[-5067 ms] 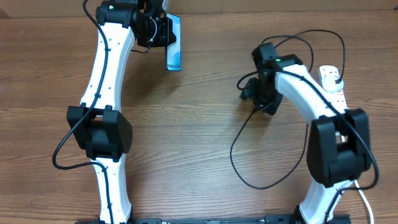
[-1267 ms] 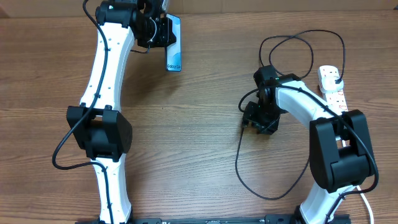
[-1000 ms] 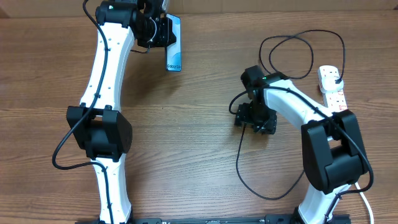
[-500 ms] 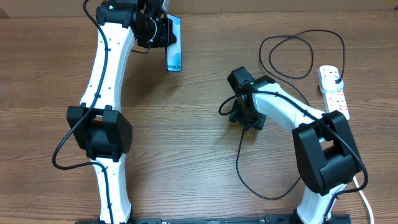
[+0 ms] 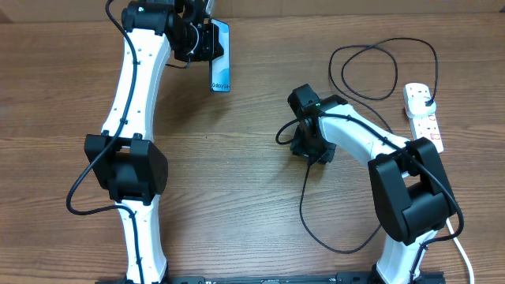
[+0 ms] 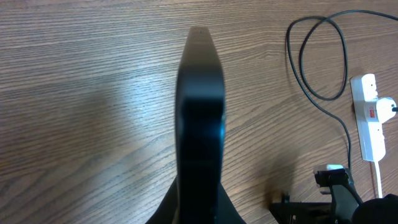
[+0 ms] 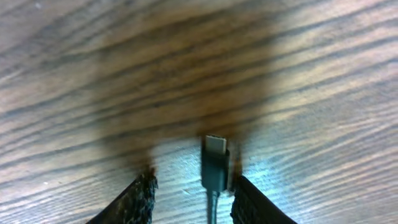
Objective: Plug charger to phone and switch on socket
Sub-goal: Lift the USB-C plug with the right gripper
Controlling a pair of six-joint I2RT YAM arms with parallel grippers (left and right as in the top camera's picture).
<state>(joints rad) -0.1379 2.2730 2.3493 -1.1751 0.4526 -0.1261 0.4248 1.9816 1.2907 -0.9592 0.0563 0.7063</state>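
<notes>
My left gripper (image 5: 207,41) is shut on the phone (image 5: 222,59), holding it at the far left of the table with its light blue screen showing. In the left wrist view the phone (image 6: 199,112) stands edge-on and dark between the fingers (image 6: 199,210). My right gripper (image 5: 309,148) is at mid-table, pointing down. In the right wrist view its fingers (image 7: 194,182) are open around the charger's connector tip (image 7: 216,158), which is close to the right finger. The black charger cable (image 5: 341,250) loops along the table and up to the socket (image 5: 424,114).
The white socket (image 6: 367,118) lies at the right edge with a white plug in it and red switches. The cable coils in a loop (image 5: 371,71) at the back right, which also shows in the left wrist view (image 6: 317,62). The table is brown wood.
My right gripper has moved left across the table over the last second and turned, with the cable end following it. The left arm and phone have not moved.
</notes>
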